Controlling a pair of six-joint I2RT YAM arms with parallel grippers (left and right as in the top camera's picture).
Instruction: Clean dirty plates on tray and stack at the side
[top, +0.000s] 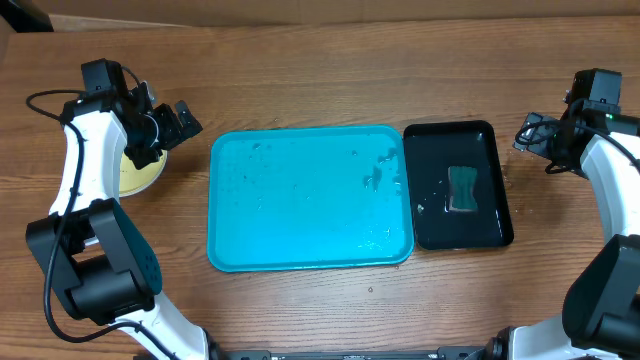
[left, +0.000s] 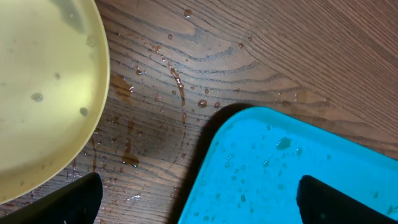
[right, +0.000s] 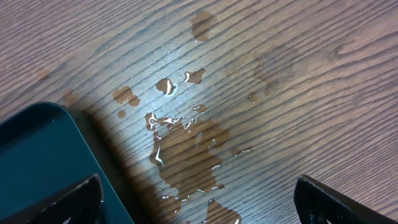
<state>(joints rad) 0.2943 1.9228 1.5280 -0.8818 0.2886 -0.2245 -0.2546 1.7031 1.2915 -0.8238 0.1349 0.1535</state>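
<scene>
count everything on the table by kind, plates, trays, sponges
plates: 1, a yellow-green plate, anything beneath it hidden
trays: 2, blue tray and black tray
sponges: 1, sponge in the black tray
total: 4

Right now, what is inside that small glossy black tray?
A green rectangular sponge lies in the glossy black plastic tray, with a little water glinting beside it. Whatever is beneath the sponge is covered.

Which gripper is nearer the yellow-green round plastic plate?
Left. The left gripper hovers beside the plate; the right gripper sits across the table, beyond the black glossy tray.
</scene>
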